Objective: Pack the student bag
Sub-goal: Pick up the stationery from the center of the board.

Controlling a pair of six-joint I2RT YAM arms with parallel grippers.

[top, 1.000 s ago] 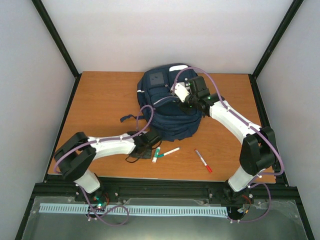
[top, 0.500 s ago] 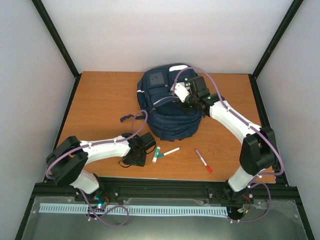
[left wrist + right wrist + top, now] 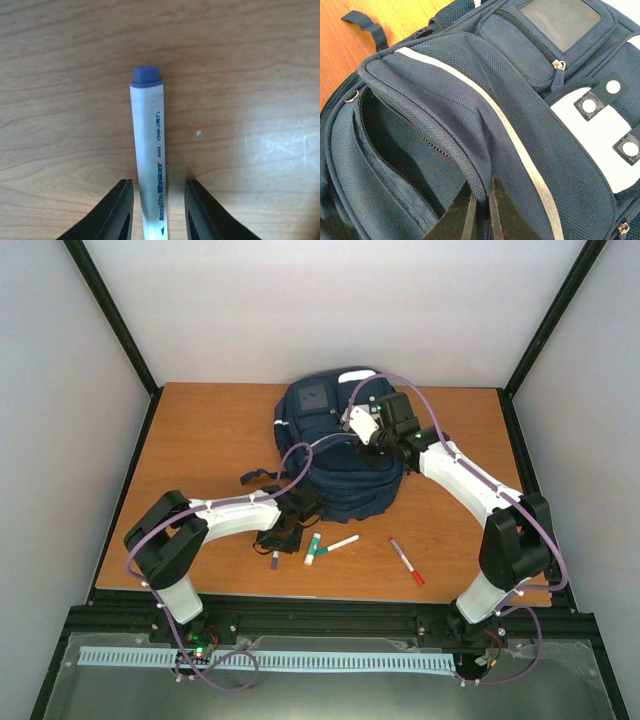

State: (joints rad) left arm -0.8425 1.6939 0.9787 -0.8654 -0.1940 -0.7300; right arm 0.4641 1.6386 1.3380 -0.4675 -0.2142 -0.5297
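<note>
The student bag (image 3: 335, 455) is navy with pale stripes and lies at the table's back centre, its front pocket gaping open (image 3: 385, 135). My right gripper (image 3: 368, 443) is shut on the bag's pocket edge (image 3: 481, 192) and holds that fold of fabric (image 3: 470, 150) up. My left gripper (image 3: 278, 542) is low over the table in front of the bag. Its jaws are open on either side of a white marker with a purple cap (image 3: 148, 145), which lies flat on the wood (image 3: 275, 558). There is a small gap on each side of the marker.
A white marker with a green cap (image 3: 325, 547) lies just right of my left gripper. A red marker (image 3: 406, 562) lies nearer the front right. A dark bag strap (image 3: 258, 478) trails left of the bag.
My left arm pulled back toward the front left, then came forward again. The purple-capped marker now shows on the table at its jaws. The right arm has not moved.
</note>
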